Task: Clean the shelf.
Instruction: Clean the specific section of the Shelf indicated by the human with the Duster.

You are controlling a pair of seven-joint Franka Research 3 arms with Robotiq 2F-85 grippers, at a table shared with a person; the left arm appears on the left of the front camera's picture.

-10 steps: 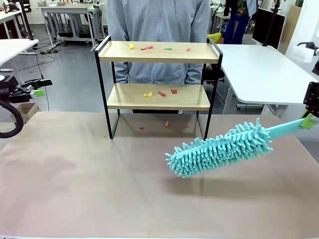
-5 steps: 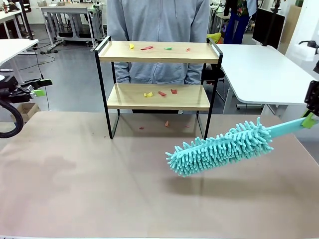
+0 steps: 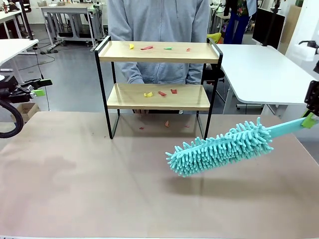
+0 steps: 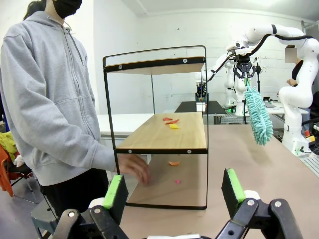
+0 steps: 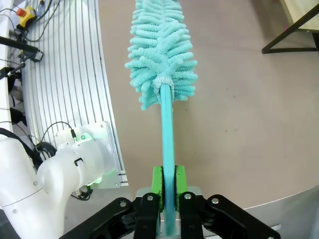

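Observation:
The shelf, two wooden boards in a black frame, stands at the far middle of the table. Small coloured scraps lie on its top board, more scraps on the lower board and a few on the table beneath. At the right edge my right gripper is shut on the handle of a teal fluffy duster, whose head hangs above the table in front of the shelf's right leg. The right wrist view shows that gripper clamping the duster. My left gripper is open, far left of the shelf.
A person in a grey hoodie stands behind the shelf, one hand low beside its lower board. The brown table spreads out in front. White tables stand at the right and far left.
The duster head has stayed still. The person's arms have shifted behind the shelf. My left gripper has stayed still.

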